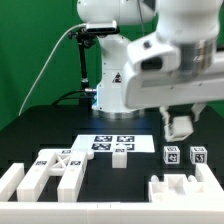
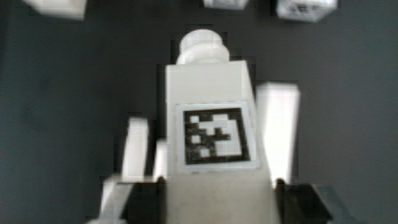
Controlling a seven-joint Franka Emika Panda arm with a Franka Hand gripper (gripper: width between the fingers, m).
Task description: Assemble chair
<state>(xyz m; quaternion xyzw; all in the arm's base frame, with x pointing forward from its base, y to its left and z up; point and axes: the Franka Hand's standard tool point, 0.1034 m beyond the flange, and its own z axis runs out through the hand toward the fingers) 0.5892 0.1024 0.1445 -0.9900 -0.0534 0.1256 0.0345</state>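
Observation:
My gripper (image 1: 181, 120) hangs above the table on the exterior view's right, shut on a long white chair piece (image 1: 182, 127). In the wrist view the gripper (image 2: 228, 200) has its dark fingers (image 2: 162, 200) pressed on both sides of this piece (image 2: 214, 100), which carries a square tag and ends in a rounded peg. Other white chair pieces lie on the black table: a flat framed part (image 1: 60, 168), a blocky part (image 1: 12, 178), a small block (image 1: 120, 155), two tagged cubes (image 1: 170, 155) (image 1: 197, 154) and a notched part (image 1: 186, 188).
The marker board (image 1: 112, 142) lies flat mid-table below the robot base (image 1: 118, 85). In the wrist view, small white pieces (image 2: 302, 8) (image 2: 54, 8) show on the dark table beyond the held piece.

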